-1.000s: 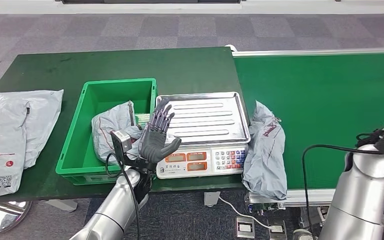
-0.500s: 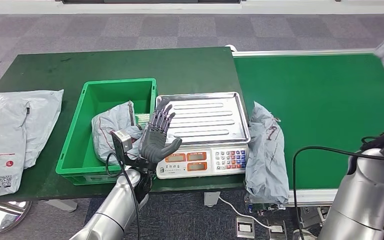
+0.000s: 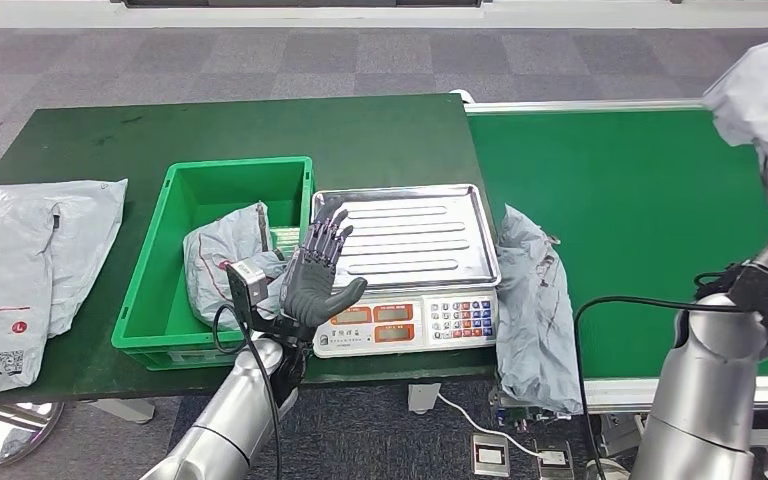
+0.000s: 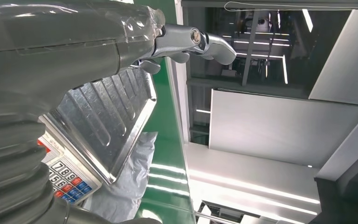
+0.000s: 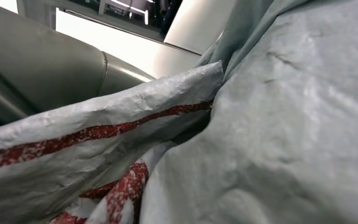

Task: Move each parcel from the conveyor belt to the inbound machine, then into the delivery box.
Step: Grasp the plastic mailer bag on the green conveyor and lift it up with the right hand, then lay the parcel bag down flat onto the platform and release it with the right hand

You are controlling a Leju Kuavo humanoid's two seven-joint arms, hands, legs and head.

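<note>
While left robot hand (image 3: pixel 315 283) spread empty, right robot hand's grip on parcel (image 3: pixel 765 110) unclear.

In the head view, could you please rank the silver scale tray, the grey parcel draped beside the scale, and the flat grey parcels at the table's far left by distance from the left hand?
From the left hand:
1. Silver scale tray, right beside the fingers.
2. Grey parcel draped beside the scale, on the scale's far side, at the belt's edge.
3. Flat grey parcels, at the table's far left.

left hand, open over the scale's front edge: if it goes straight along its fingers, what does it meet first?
Nothing close: the left hand points up and away above the scale's steel tray.
</note>
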